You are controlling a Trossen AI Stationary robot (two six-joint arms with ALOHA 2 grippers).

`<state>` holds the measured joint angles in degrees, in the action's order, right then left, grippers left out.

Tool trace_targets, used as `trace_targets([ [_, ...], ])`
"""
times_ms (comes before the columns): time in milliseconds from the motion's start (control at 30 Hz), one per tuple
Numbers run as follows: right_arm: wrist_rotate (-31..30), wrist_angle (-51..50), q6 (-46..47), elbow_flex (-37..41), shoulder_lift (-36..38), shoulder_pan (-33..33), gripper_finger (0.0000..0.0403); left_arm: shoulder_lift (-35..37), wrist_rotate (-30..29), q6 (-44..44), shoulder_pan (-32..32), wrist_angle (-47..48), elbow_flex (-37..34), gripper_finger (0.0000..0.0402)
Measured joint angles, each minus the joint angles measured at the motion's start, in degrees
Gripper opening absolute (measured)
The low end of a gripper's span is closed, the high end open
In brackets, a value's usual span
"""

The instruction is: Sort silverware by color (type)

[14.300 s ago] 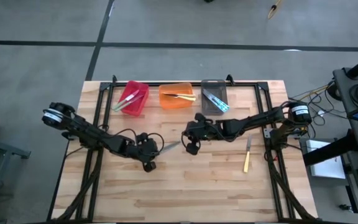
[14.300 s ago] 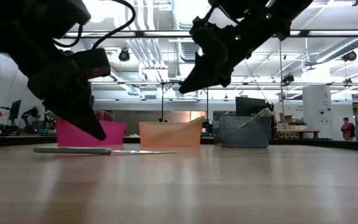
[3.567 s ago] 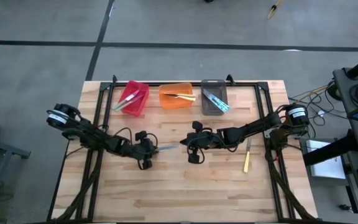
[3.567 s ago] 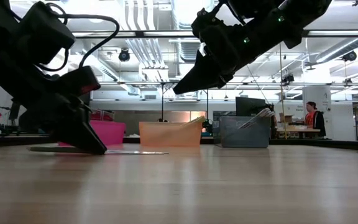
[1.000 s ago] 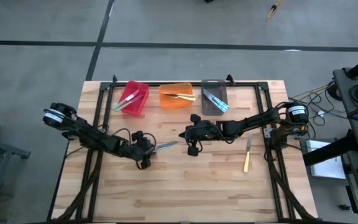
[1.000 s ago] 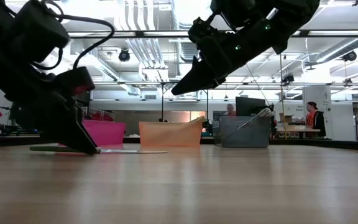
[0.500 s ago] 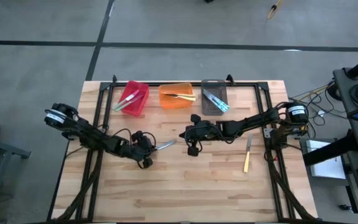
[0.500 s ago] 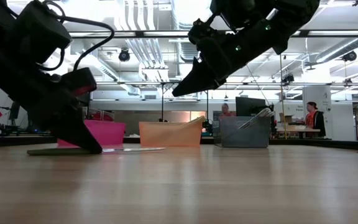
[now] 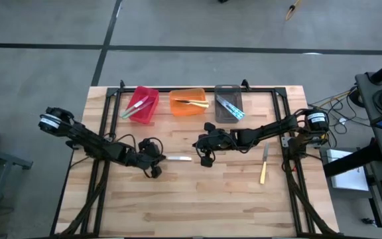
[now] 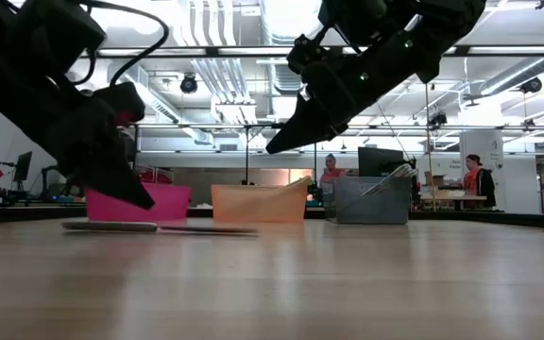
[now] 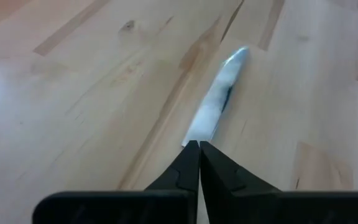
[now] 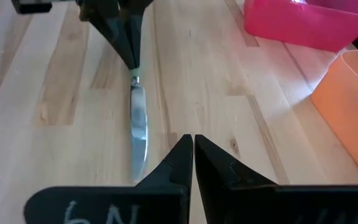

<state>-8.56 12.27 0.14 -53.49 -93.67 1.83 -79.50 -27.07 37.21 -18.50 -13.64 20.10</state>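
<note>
A slim knife [image 9: 179, 158] lies flat on the wood mid-table, its silver blade [image 11: 219, 99] pointing toward the table's right. Its pale handle [image 10: 102, 226] reaches left under my left arm. My left gripper [image 10: 144, 202] is shut and hovers just above the spot where handle meets blade, shown in the right wrist view as a dark tip [image 12: 131, 62] over the knife [image 12: 138, 130]. My right gripper [image 9: 199, 154] is shut and hangs well above the table [image 10: 270, 148], just right of the blade tip. A yellow-handled utensil [image 9: 263, 167] lies toward the right edge.
Three bins stand in a row along the far edge: red [image 9: 141, 104] with green-handled pieces, orange [image 9: 190, 101] with a yellow-handled piece, grey [image 9: 229, 103] with blue-handled pieces. Bare wood fills the near half of the table. People [image 10: 331, 175] stand in the room behind.
My left gripper, now shut, has risen off the knife and drawn slightly toward the table's left. The knife, which lay slanted with its blade toward the far edge, has swung round and now lies flat, in line with the table's left-right direction.
</note>
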Motion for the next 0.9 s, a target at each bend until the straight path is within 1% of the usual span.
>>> trace_targets([
  [167,0.0,-0.02,-0.02,0.0,0.0,0.0,0.0009,3.55,0.11,-0.07,-0.07,3.88,0.0,0.0003],
  [267,0.0,-0.01,-0.23,0.0,0.0,0.0,0.0009,5.0,3.8,-3.94,-0.07,3.68,0.1,0.0002],
  [367,0.02,-0.01,-1.26,0.0,-0.09,0.0,0.0009,5.78,4.26,-6.58,-0.07,3.82,0.89,0.0001],
  [500,0.04,0.0,-1.05,0.0,-0.11,-0.35,0.0009,5.74,4.17,-9.09,-0.05,5.04,2.25,0.0001],
  [700,0.04,0.01,1.24,-0.07,-0.11,-0.35,0.0009,4.63,3.89,-9.73,-0.02,5.66,2.78,0.0],
  [900,0.04,-0.02,2.29,-0.07,-0.11,-0.35,0.0009,4.54,3.78,-9.57,0.02,9.36,2.71,0.0005],
])
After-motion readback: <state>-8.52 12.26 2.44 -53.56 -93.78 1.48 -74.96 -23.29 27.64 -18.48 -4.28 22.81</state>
